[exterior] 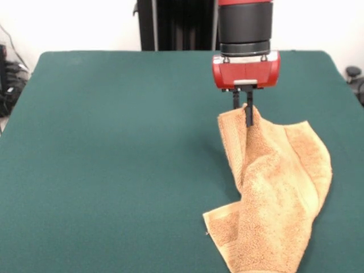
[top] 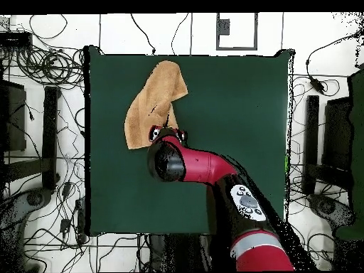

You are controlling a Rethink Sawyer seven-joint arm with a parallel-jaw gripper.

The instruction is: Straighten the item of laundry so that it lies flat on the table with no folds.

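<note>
The item of laundry [exterior: 273,193] is an orange-tan terry towel, and one part of it is lifted off the table [exterior: 114,159] into a peak. My gripper [exterior: 243,116] is shut on that peak, its dark fingers pinching the cloth from above. From there the towel drapes down and toward the front right, rumpled, with a folded-over edge at its lower left and the bottom reaching the picture's edge. In the overhead view the towel [top: 153,103] lies near the table's [top: 234,142] far left corner, and the arm's red head [top: 168,158] hides my gripper and the gripped part.
The dark green table stretches wide to the left of the towel in the front view. Cables and black stands [top: 43,121] ring the table on the floor in the overhead view. The table's right edge [exterior: 341,85] runs close to the towel.
</note>
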